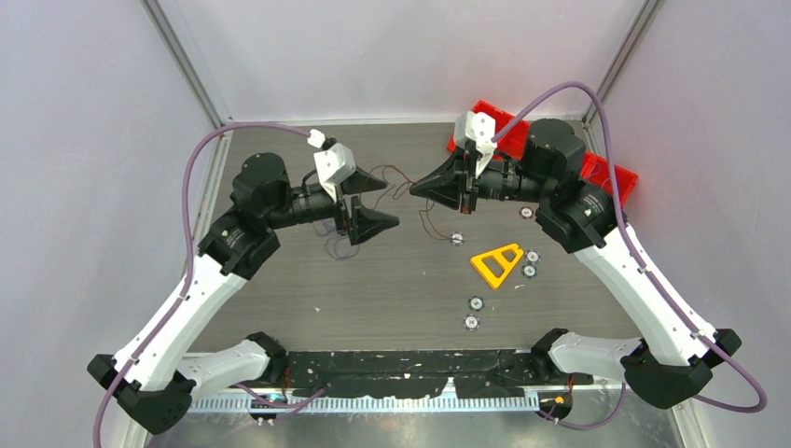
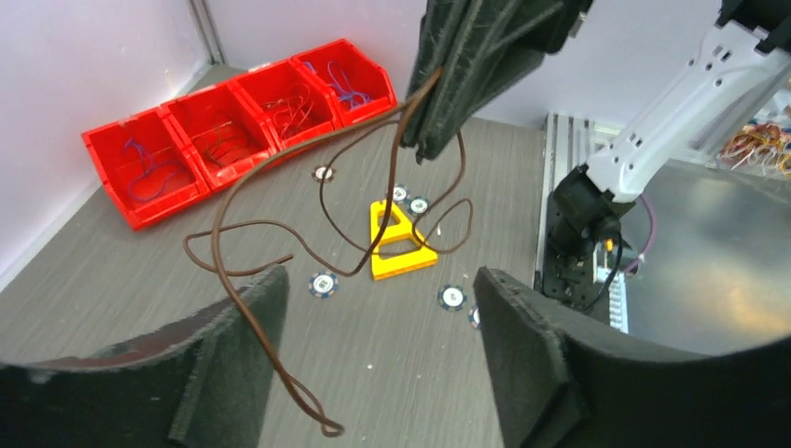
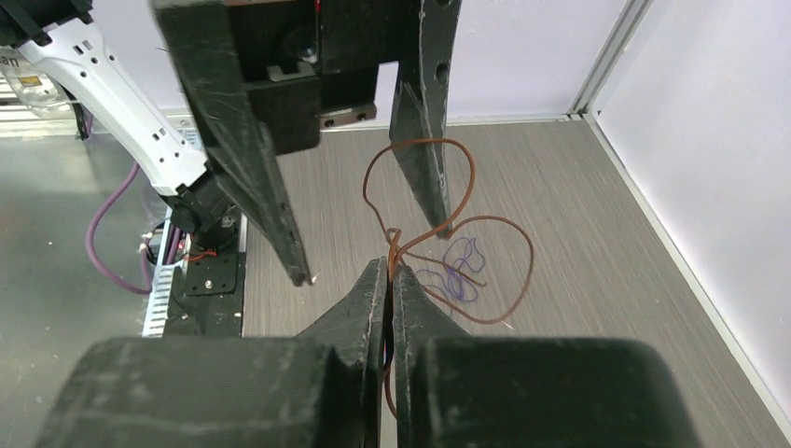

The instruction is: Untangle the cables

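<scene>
Both arms reach toward the far edge of the desk [image 1: 373, 299]. Their hands sit nose to nose near its middle, well in from the left and right edges. The right hand [image 1: 417, 187] is clenched on a brown cable [image 3: 533, 257], whose loose loops hang in the air between the two hands. The left hand [image 1: 392, 203] is spread wide, grasping nothing, with the loops dangling just by its fingers. A thin purple cable [image 3: 457, 271] lies curled on the desk beneath. Red bins [image 2: 145, 213] line the far right corner. A yellow triangle [image 1: 485, 265] and small discs [image 1: 474, 303] lie right of centre. Bare grey desk runs from the hands to the near edge.
</scene>
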Robot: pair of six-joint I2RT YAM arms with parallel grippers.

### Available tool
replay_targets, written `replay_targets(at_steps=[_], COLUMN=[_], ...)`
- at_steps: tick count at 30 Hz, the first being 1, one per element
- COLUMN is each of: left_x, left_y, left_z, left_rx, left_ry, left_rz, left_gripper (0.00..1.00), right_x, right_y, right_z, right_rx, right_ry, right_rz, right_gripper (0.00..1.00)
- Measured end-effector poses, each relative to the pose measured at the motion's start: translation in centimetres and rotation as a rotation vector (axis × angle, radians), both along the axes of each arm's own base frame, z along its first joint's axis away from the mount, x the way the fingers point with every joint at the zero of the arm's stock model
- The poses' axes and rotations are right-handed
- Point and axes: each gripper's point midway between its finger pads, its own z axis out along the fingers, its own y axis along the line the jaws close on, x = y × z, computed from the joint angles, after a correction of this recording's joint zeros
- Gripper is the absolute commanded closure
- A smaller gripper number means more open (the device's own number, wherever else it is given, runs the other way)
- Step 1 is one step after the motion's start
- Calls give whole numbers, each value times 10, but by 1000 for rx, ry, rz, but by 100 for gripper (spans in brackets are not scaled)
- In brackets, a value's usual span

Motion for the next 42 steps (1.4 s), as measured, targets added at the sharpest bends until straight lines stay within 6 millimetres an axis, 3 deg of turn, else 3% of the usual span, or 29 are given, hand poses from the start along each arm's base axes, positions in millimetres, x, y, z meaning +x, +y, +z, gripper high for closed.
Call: replay_targets(at_steps=[10, 11, 15, 21, 24, 30, 38, 42], left_x=[9, 8, 5, -8, -2, 8, -3, -2], left_y=[-16, -17, -22, -39, -47, -53, -66, -67], left_z=[2, 0, -10, -2, -3, -7, -4, -12], left_rx=[-56, -55, -50, -79, -86, -94, -97, -38], left_ry=[7, 10, 16, -28, -36, -27, -86, -126], left_rz=[-26, -30, -55, -120, -119, -97, -113, -99], left_gripper=[98, 100, 100, 100, 94, 100, 100, 80], right_x=[-1, -1, 4, 19, 26, 36, 47, 54], right_y=[4, 5, 7, 20, 26, 29, 28, 25], right_z=[15, 17, 26, 38, 39, 42, 47, 45], right_rx=[62, 70, 115, 210, 240, 295, 353, 354], right_ry=[35, 35, 70, 190, 260, 341, 371, 360], right_rz=[-4, -5, -34, -65, -75, -117, -173, -207], right_gripper=[95, 95, 95, 95, 95, 95, 95, 95])
